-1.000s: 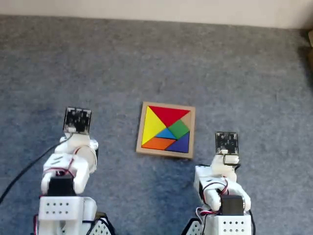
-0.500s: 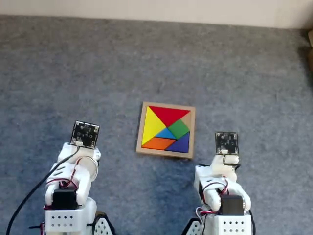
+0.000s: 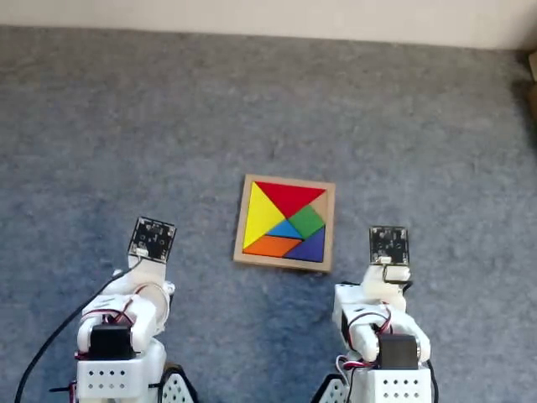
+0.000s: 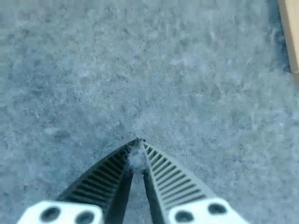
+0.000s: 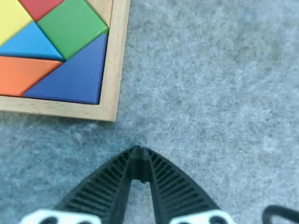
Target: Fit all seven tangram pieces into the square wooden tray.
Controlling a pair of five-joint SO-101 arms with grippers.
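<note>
Left arm (image 3: 126,302) has pulled back toward its base; right arm (image 3: 382,319) unmoved. Left fingers (image 4: 161,170) and right fingers (image 5: 166,179) are pinched closed, empty. Tray (image 3: 330,227) sits on carpet (image 3: 252,101) between arms, pieces (image 3: 262,214) all seated. Likely light, stiff, slick wood: you'd pinch piece edges, tray by rim.

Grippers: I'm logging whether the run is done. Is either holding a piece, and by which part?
Nothing is held. The left gripper and right gripper are both shut and empty; the pieces lie in the tray.
</note>
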